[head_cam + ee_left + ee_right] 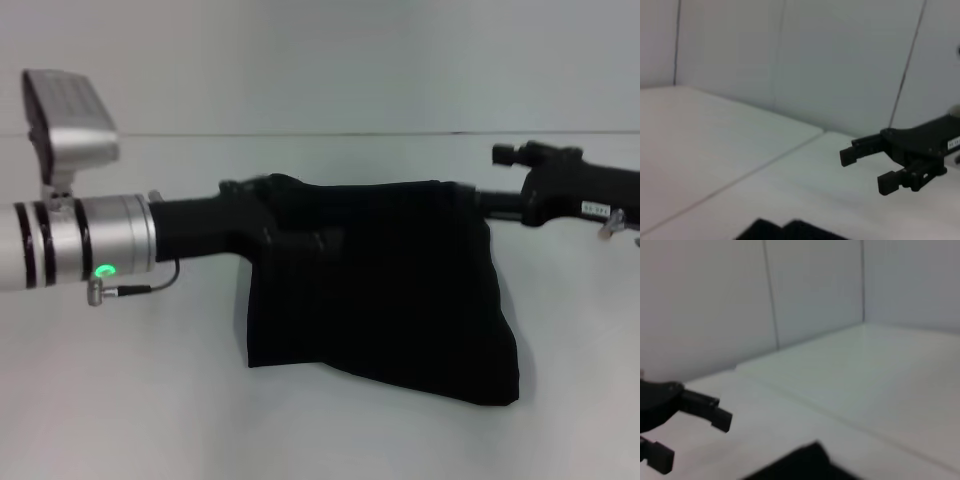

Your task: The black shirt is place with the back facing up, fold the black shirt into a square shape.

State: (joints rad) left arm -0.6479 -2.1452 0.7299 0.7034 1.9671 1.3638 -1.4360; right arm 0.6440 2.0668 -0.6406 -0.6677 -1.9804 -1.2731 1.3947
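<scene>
The black shirt (380,290) lies as a folded dark mass in the middle of the white table (120,400), no lettering showing. My left gripper (250,195) is at the shirt's far left corner, dark against the cloth. My right gripper (478,200) is at its far right corner. The left wrist view shows the right gripper (865,170) with its fingers apart and nothing between them, above an edge of the shirt (790,231). The right wrist view shows the left gripper (692,440) likewise open and empty, with the shirt (805,465) below.
White walls (320,60) stand behind the table. A silver camera block (68,110) sits on my left arm (80,245).
</scene>
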